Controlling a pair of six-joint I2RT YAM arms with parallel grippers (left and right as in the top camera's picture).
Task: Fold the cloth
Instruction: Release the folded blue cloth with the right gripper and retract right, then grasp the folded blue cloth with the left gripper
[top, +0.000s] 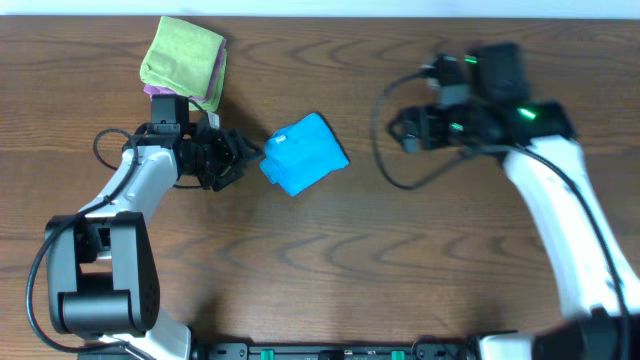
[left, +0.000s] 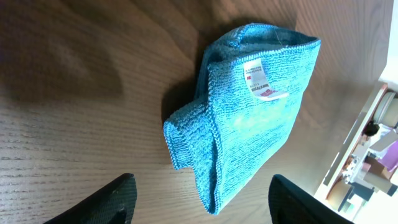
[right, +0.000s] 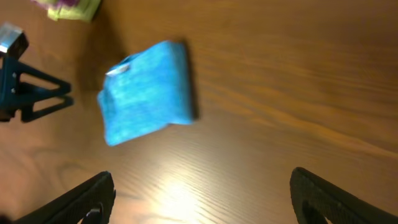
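The cloth (top: 305, 153) lies folded into a small sky-blue packet on the wooden table, left of centre. In the left wrist view the cloth (left: 249, 118) shows its white tag (left: 260, 81) on top, with its layered edges facing the camera. My left gripper (top: 245, 158) sits just left of the cloth, open; its fingers straddle the near corner without touching it (left: 202, 193). My right gripper (top: 400, 130) hangs open well to the right of the cloth. In the right wrist view, that gripper (right: 202, 186) has only bare wood between its fingers, and the cloth (right: 146, 90) lies ahead.
A lime-green folded cloth (top: 183, 60) lies on a purple one (top: 158, 92) at the back left, close behind the left arm. A black cable (top: 385, 150) loops down from the right arm. The table's back edge runs along the top.
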